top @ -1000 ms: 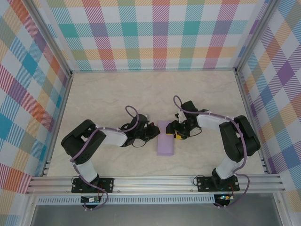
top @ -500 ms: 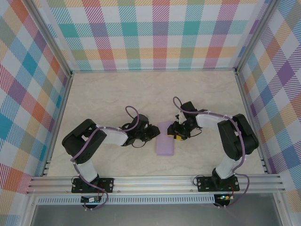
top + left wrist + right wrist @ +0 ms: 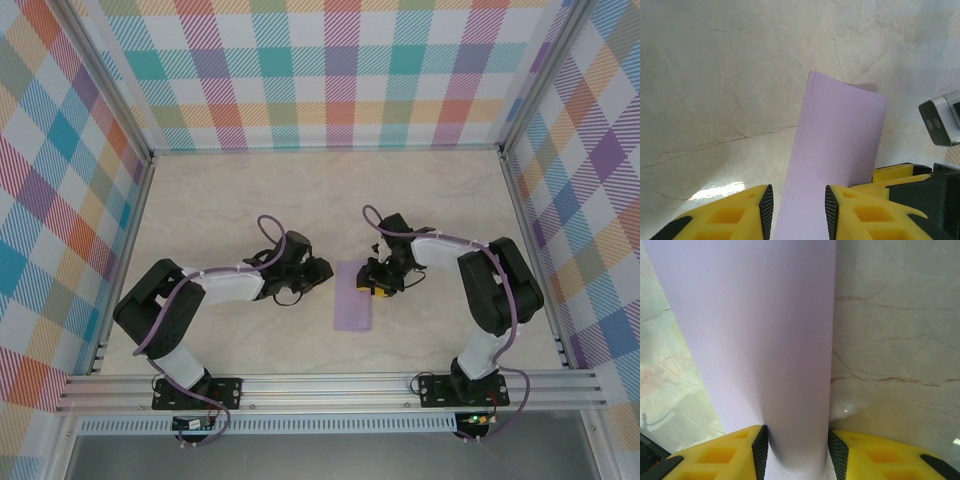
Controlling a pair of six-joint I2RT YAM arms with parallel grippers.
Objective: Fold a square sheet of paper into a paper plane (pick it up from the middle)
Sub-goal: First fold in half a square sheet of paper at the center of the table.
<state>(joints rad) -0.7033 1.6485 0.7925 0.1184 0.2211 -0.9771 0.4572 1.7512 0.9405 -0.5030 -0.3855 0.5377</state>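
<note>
1. Locate the square sheet of paper (image 3: pixel 352 305). It lies on the bench (image 3: pixel 250 190), folded into a narrow lilac rectangle, between the two pincers.
2. Check the left pincer (image 3: pixel 322 270) in the top view. The sheet's long edge lies just ahead of its tips.
3. Confirm in the left wrist view that the left pincer (image 3: pixel 799 192) stands spread. The sheet (image 3: pixel 840 135) shows through the gap between the yellow fingers (image 3: pixel 735 215) and runs forward across the bench (image 3: pixel 715 75).
4. Check the right pincer (image 3: pixel 372 287) in the top view. It sits over the opposite long edge of the sheet, facing the left pincer across it.
5. Inspect the right pincer (image 3: pixel 797 432) in the right wrist view. Its jaws stand apart, and the sheet (image 3: pixel 755 330) fills the gap from pad to pad, then widens ahead of the tips over the bench (image 3: pixel 890 315).
6. Note that you cannot tell whether the right pads pinch the sheet or merely straddle it.
</note>
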